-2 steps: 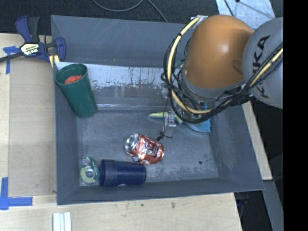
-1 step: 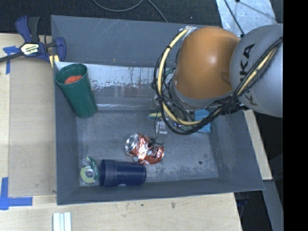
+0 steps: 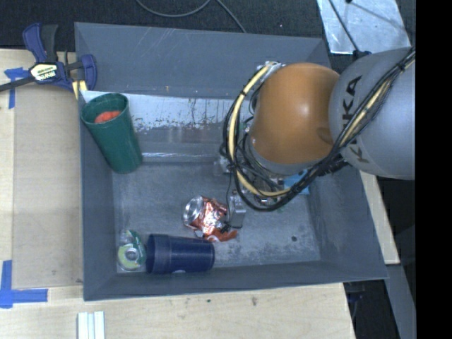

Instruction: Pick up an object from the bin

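My gripper (image 3: 235, 215) reaches down under the arm's orange dome into the middle of the bin. Its tip is at the right edge of a crumpled silver and orange foil wrapper (image 3: 205, 217) and touches or nearly touches it. Just in front of the wrapper, a dark blue cup (image 3: 180, 254) lies on its side by the front wall.
A small greenish round thing (image 3: 130, 251) lies against the blue cup's left end in the front left corner. A green cup (image 3: 116, 141) with something red-orange inside leans in the back left corner. The arm and its cables cover the bin's back right part.
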You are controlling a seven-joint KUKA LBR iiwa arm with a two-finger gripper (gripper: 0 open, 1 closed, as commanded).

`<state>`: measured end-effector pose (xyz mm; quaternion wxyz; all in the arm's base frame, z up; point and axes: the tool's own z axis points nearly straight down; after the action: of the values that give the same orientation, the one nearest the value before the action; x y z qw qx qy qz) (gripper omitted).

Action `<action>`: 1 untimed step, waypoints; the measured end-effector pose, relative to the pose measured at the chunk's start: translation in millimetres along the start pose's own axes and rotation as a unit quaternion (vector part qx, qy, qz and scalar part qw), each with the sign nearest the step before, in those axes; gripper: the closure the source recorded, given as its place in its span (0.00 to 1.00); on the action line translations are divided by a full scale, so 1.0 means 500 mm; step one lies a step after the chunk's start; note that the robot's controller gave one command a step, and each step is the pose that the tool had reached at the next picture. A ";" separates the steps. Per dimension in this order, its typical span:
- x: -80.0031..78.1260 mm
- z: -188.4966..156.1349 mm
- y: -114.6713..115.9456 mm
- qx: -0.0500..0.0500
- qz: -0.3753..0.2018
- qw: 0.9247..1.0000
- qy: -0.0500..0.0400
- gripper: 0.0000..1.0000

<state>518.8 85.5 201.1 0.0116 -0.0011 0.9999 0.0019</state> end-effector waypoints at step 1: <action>0.028 0.073 -0.021 0.000 -0.109 0.994 -0.005 0.00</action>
<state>505.5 75.2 164.3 0.0171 -0.1104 0.9937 0.0003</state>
